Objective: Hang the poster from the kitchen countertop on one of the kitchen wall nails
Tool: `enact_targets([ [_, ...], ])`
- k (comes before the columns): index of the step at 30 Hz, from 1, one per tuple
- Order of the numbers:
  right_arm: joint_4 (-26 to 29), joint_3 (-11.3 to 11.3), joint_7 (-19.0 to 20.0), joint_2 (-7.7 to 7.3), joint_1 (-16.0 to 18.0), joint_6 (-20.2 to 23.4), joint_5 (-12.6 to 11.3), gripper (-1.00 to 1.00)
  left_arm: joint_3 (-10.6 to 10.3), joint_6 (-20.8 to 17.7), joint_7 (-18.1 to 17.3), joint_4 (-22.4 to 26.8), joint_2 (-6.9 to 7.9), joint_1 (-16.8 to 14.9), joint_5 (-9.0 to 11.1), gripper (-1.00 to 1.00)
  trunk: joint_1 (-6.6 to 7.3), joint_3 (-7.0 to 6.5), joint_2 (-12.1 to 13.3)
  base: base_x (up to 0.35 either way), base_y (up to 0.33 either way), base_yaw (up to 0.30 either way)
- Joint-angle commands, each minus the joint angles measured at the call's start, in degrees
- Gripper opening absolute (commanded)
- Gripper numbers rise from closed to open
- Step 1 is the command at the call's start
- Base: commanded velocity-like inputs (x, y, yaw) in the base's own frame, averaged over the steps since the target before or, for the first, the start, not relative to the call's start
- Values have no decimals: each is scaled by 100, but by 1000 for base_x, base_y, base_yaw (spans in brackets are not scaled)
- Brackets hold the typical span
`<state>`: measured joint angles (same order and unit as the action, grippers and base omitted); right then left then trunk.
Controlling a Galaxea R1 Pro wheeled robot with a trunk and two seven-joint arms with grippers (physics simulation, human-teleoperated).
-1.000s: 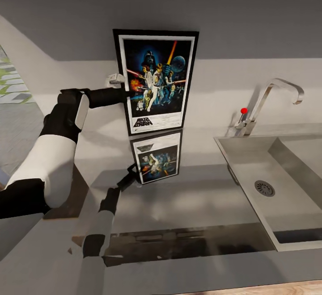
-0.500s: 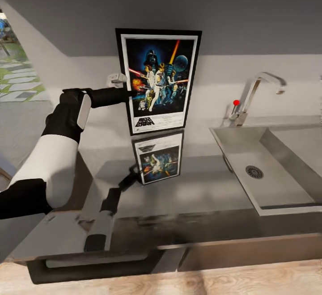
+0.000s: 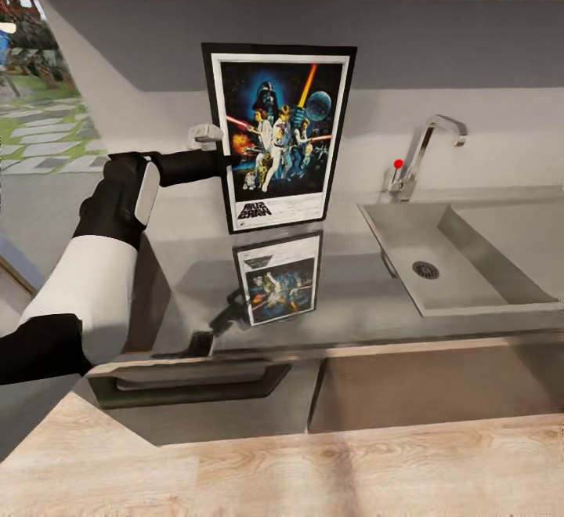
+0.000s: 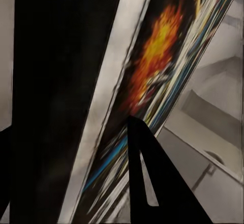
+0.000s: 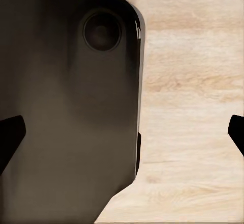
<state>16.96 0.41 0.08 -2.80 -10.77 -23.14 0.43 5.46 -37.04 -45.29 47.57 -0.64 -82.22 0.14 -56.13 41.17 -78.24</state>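
The left end effector [image 3: 222, 163] is clamped on the left edge of the poster [image 3: 279, 137], about halfway up the frame, and holds it upright in the air above the counter [image 3: 368, 309]. The poster's bottom edge hangs clear of the glossy grey surface, and its mirror image shows in the surface directly below. It faces the head camera, slightly tilted, with the pale grey wall [image 3: 454, 55] behind it. Whether it touches the wall cannot be told.

In the left wrist view the poster [image 4: 152, 76] runs diagonally across the picture, its dark frame and white border beside the orange and blue artwork, and one dark finger [image 4: 152, 178] of the end effector lies against its printed face.

The left arm [image 3: 102, 251] reaches from the lower left, white upper segment and black forearm, across the counter's left end.

Toward the counter's right end sits the sink [image 3: 462, 266], with a round drain in its floor. The chrome tap [image 3: 423, 149] stands at the sink's back edge, with a red knob [image 3: 399, 163] at its base.

In the right wrist view the two dark fingertips [image 5: 11, 132] of the right end effector [image 5: 122, 132] stand far apart at opposite edges, so it is released, holding nothing. Below it lie a dark rounded panel [image 5: 66, 107] and pale wooden floor [image 5: 188, 107].
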Motion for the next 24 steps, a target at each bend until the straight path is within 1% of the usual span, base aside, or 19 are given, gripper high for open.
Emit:
enact_targets([
  [1, 10, 3, 1, -1, -4, -6, 5, 100, 25, -49, -24, 6, -6, -4, 3, -100, 3, 4, -3, -340, 0, 0],
  [9, 10, -1, 1, -1, -4, -6, 4, 100, 25, -49, -24, 26, -7, -4, 5, -100, 3, 4, -3, -333, 0, 0],
  [17, 10, -5, 1, -6, -4, -14, 2, 100, 25, -49, -24, 30, -10, -4, 8, -100, 3, 4, -3, -144, 0, 0],
  [24, 10, -5, 1, -5, -3, -15, 1, 100, 25, -49, -34, 34, -14, -4, 11, -100, 3, 4, -3, -291, 0, 0],
])
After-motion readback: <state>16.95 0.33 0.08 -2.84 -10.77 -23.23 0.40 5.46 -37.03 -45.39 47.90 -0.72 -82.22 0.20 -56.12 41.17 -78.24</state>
